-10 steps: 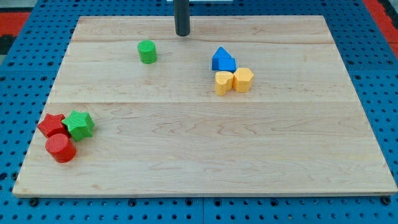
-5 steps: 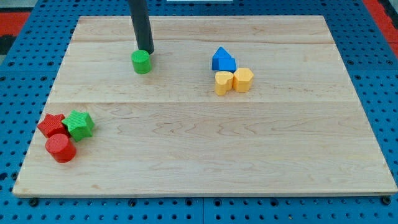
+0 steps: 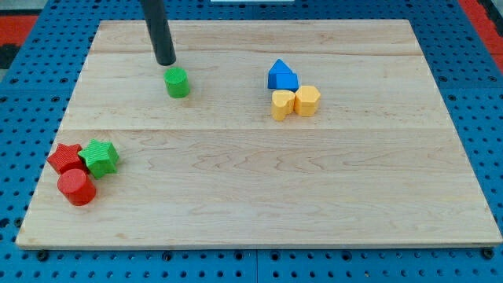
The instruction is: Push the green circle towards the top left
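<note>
Green circle: short ribbed cylinder, upright, axis vertical, facing no particular way. My tip, a bare rod with no pincer, stands just far-left of it.

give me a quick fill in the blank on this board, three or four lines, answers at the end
1. My tip sits just toward the view's top-left of the ____ circle.
2. The blue block lies directly above two ____ blocks.
3. At the view's bottom left, the red star touches the green ____.
4. The red cylinder lies just ____ the red star.

Missing words: green; yellow; star; below
</note>
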{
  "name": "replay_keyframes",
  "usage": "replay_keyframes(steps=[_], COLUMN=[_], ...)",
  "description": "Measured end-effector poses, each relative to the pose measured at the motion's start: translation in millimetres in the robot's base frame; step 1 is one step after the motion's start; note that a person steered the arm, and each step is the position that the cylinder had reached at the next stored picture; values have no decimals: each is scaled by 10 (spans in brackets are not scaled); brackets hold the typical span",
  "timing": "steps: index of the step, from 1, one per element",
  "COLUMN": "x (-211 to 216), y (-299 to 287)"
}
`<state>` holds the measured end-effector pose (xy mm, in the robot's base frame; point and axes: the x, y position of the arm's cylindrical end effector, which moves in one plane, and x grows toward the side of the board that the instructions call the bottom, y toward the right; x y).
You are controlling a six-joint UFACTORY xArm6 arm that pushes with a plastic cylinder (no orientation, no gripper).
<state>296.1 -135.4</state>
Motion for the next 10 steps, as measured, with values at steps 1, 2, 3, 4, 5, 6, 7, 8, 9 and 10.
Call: replay_keyframes(steps=[1, 2, 3, 4, 5, 6, 7, 8, 9, 10], x=[0, 0, 164, 330, 334, 440, 590, 728, 1002, 1307], y=[234, 234, 234, 178, 111, 87, 76, -10, -55, -69])
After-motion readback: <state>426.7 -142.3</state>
